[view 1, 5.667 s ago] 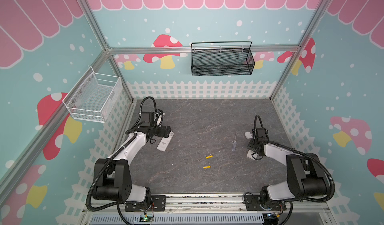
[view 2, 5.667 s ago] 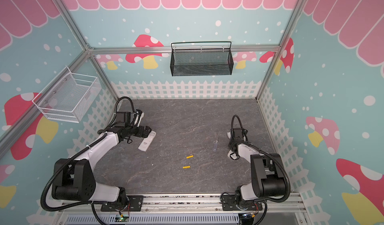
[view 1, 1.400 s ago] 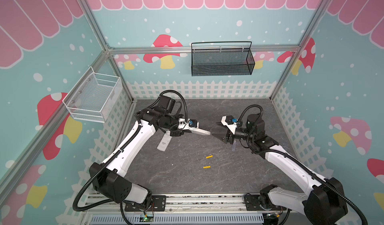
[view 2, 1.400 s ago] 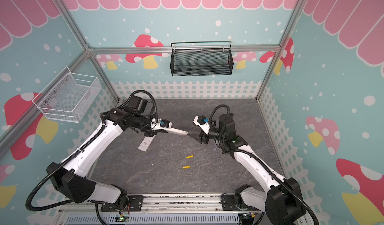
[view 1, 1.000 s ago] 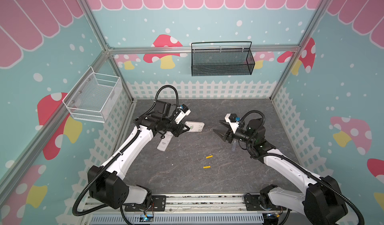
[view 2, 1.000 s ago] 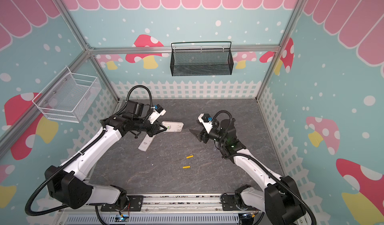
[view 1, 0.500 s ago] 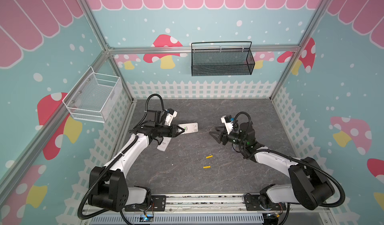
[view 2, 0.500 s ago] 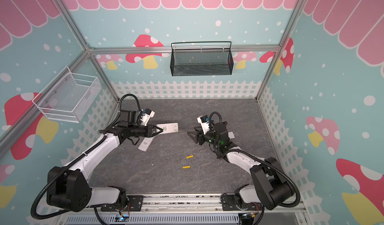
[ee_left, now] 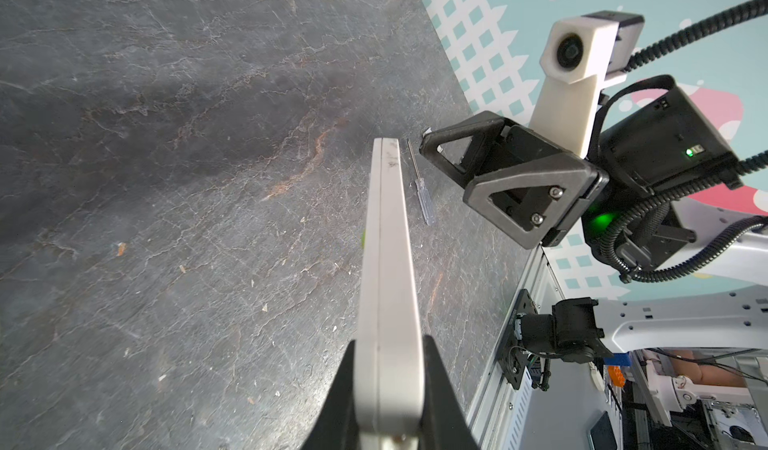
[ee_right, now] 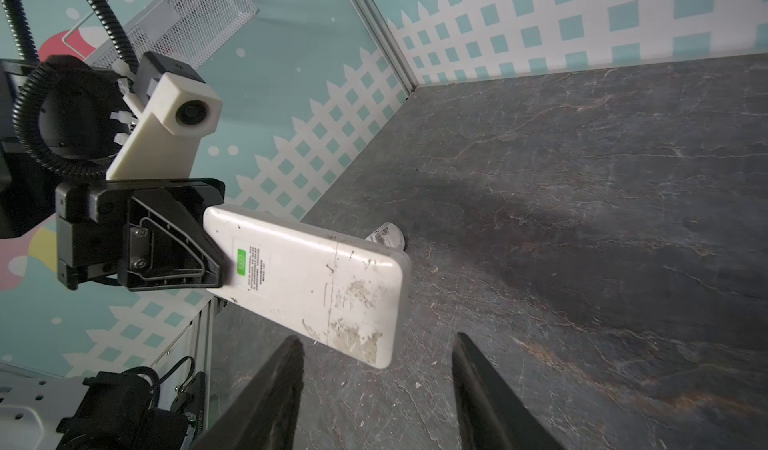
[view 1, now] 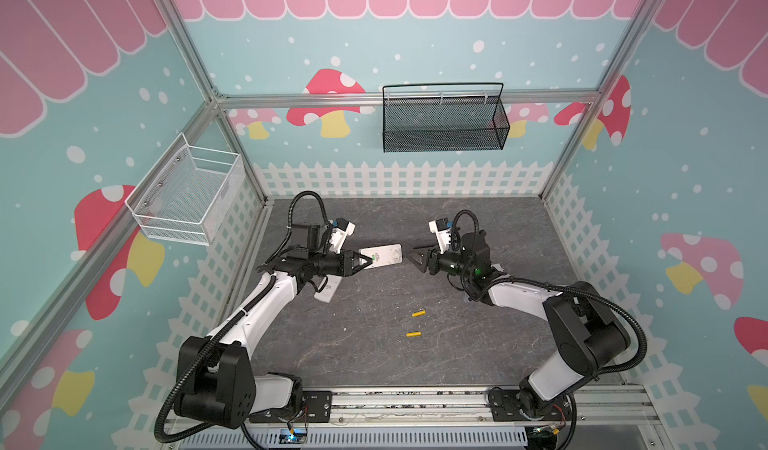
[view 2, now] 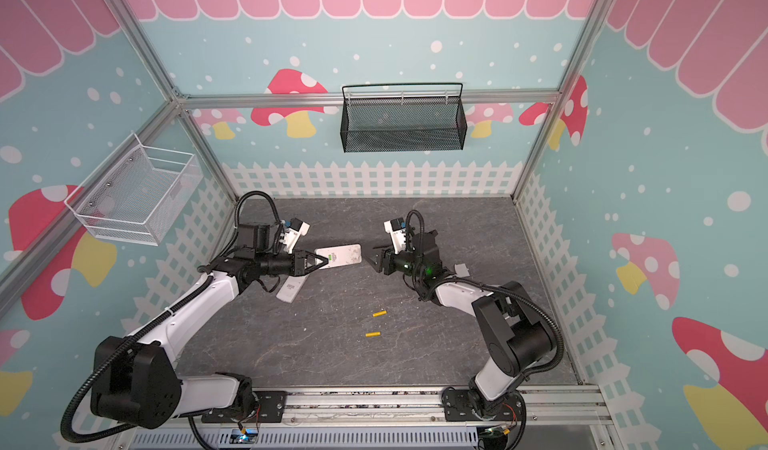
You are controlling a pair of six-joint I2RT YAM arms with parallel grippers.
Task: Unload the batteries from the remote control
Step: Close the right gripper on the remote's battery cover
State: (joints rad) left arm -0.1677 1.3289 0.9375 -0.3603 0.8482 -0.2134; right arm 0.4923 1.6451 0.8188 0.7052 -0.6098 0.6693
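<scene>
A: Where are the batteries?

B: We see two yellow batteries (view 1: pixel 418 313) lying loose on the dark table (view 1: pixel 374 356), near each other, a little in front of the middle. The nearer battery (view 1: pixel 413 334) lies closer to the front rail (view 1: pixel 415 398). Neither gripper touches them.

A: And the remote?

B: The white remote (view 1: pixel 384 255) is in the air above the table, held tilted with its green-labelled face up and towards the front. The left gripper (view 1: pixel 368 261) is clamped on one end of it, one jaw on the labelled face and one on the face behind. We cannot tell whether it has batteries inside.

A: How do the arms stand?

B: The left arm runs low from the front rail toward the back left. It bends at the wrist so its gripper points sideways to the middle. The right arm is folded at the elbow on the right side, with its forearm reaching left. The right gripper (view 1: pixel 412 252) faces the remote's free end, just beside it and not touching. Its jaws are partly apart and hold nothing.

A: What else do we find?

B: A second remote (view 1: pixel 326 295) lies flat on the table under the left wrist. In the left wrist view, a clear-handled screwdriver (ee_left: pixel 422 190) lies on the table beyond the held remote.
</scene>
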